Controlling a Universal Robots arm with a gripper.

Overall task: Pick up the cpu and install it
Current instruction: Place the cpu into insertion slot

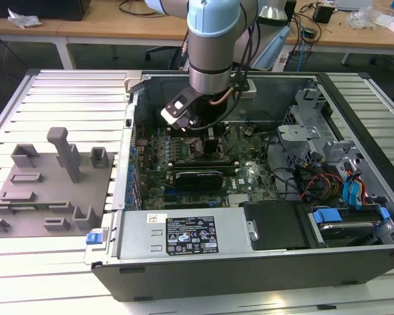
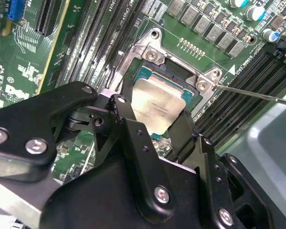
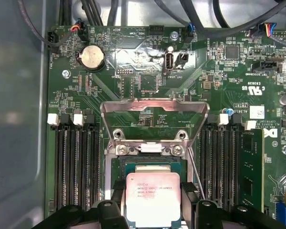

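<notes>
My gripper (image 3: 153, 204) has its fingers (image 3: 116, 194) about half open on two opposite edges of the cpu (image 3: 153, 193). I hold it directly at the open socket (image 3: 148, 168); whether it already sits inside, I cannot tell. Beyond it the metal load plate (image 3: 155, 107) stands lifted. Around is the green motherboard (image 3: 148, 71), inside the open computer case (image 1: 184, 269). The case lies on a slotted metal table (image 1: 59, 92), with a grey fixture plate (image 1: 52, 190) beside it. Far behind stand wooden desks (image 1: 105, 23).
</notes>
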